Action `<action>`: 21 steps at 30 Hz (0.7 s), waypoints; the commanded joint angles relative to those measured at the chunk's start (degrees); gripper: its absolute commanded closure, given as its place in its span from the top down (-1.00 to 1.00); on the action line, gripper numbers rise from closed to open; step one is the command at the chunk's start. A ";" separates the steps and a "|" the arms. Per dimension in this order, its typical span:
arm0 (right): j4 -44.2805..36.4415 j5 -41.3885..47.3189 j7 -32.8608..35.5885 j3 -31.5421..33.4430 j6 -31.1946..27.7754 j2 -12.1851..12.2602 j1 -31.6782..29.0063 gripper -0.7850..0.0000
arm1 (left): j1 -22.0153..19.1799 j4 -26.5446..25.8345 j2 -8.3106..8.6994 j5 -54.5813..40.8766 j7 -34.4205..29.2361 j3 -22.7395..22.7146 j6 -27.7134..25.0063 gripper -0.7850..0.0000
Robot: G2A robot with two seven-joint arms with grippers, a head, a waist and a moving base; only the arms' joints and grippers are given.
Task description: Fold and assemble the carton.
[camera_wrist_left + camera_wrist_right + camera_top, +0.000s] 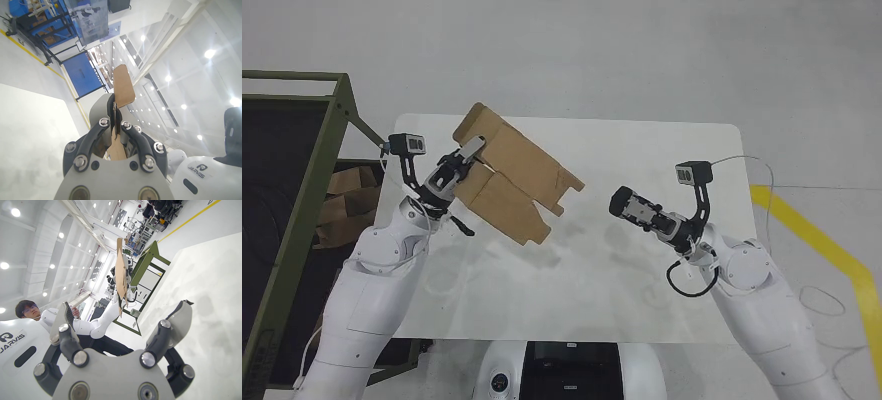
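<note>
Flat carton (512,178) held aloft
Left gripper (472,150) pinches its edge; right gripper (624,205) (fingers spread) should take the far edge squarely.

carton (522,172): plain brown | table (622,290): white | rack (292,83): olive green | floor stripe (812,232): yellow

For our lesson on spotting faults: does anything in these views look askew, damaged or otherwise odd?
The flat brown cardboard carton is held up off the white table, slanted, pinched at one edge by the left gripper. That edge looks slightly frayed. The right gripper is open, apart from it.
</note>
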 commanded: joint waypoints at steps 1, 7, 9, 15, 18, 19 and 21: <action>-0.07 -0.19 0.12 0.09 0.10 0.03 -0.07 1.00 | -0.02 -0.03 0.00 0.00 -0.12 0.02 -0.19 -1.00; -0.07 -0.19 0.12 0.09 0.10 0.03 -0.07 1.00 | -0.02 -0.03 0.00 0.00 -0.12 0.02 -0.19 -1.00; -0.07 -0.19 0.12 0.09 0.10 0.03 -0.07 1.00 | -0.02 -0.03 0.00 0.00 -0.12 0.02 -0.19 -1.00; -1.05 -0.72 -0.90 -0.83 0.49 -0.14 -0.74 1.00 | -0.83 -0.71 -0.51 -0.20 4.53 1.04 3.86 -1.00; -0.84 0.33 -1.29 -2.09 -0.80 -0.43 -0.82 1.00 | -1.48 -0.78 -0.88 -0.11 6.45 2.12 4.63 -1.00; -0.59 0.58 -1.52 -2.51 -1.22 -0.55 -0.73 1.00 | -1.69 -0.67 -0.99 0.09 6.87 2.47 4.79 -1.00; -0.13 1.58 -1.99 -3.52 -2.21 -0.82 -0.54 1.00 | -2.00 -0.48 -1.27 -0.32 8.15 3.17 5.10 -1.00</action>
